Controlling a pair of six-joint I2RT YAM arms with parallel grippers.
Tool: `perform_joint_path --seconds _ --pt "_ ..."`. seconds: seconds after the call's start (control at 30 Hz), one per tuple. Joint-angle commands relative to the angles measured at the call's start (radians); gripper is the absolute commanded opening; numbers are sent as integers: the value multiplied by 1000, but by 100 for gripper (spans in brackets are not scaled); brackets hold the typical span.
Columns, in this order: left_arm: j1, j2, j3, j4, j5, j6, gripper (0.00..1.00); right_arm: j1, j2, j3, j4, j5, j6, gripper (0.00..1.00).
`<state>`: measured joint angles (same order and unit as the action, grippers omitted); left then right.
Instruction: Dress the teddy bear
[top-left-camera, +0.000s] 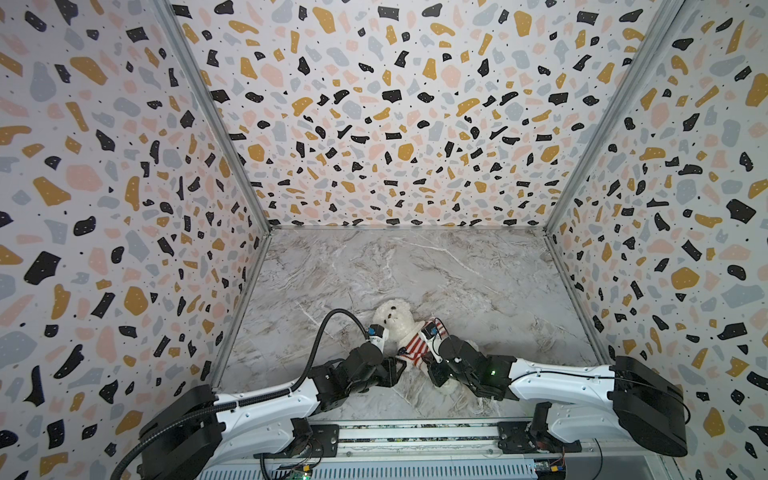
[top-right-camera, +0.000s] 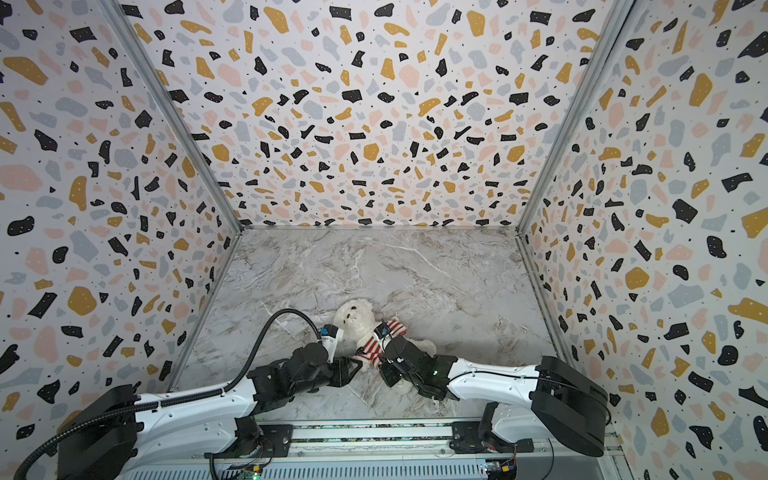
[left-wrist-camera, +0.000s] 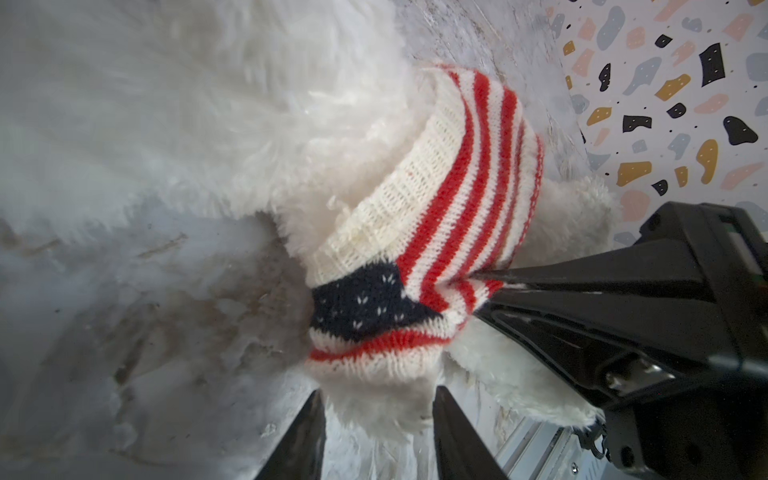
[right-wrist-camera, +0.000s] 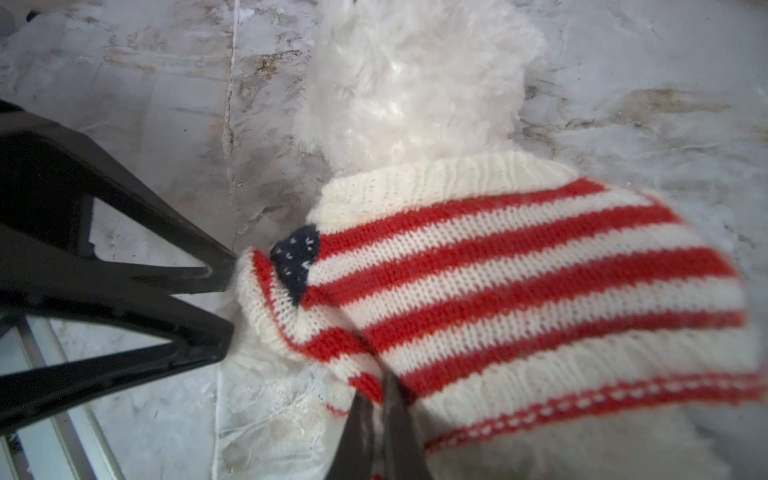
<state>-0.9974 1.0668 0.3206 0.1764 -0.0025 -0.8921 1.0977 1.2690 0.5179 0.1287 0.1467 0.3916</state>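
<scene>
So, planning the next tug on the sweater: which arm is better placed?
Likely right: the right end effector is shut on the sweater; the left end effector stands open around an arm of the teddy bear.

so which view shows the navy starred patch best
The left wrist view: the navy starred patch on the striped sweater is large and sharp. The right wrist view shows only a small corner. In both top views it is too small to tell.
</scene>
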Motion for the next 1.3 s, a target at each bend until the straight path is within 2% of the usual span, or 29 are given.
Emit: perform_joint_path --seconds 0.0,0.33,0.47,0.57,0.6,0.73,0.97,1.13,1.27 --pt "-17 39 7 66 -13 -18 43 5 5 30 -23 8 9 0" --pt "-44 119 24 132 -30 -29 43 11 14 41 -29 13 10 0" --pt "-44 115 18 125 -51 -31 28 12 9 36 -37 17 10 0" --pt "-44 95 2 123 -57 -38 5 12 -3 33 -56 31 13 0" --pt "-44 89 0 114 -59 -36 0 12 -8 31 -63 38 15 0" --pt "-44 58 -13 52 -72 -4 0 -14 -43 13 -96 65 36 0" --pt "-37 -13 -10 -86 -129 89 0 -97 -136 -37 -119 25 60 1" --pt "-38 -14 -11 -51 -108 121 0 -93 -134 -26 -115 2 44 8" --pt "-37 -2 -24 -27 -102 130 0 -68 -145 -7 -85 -23 8 20"
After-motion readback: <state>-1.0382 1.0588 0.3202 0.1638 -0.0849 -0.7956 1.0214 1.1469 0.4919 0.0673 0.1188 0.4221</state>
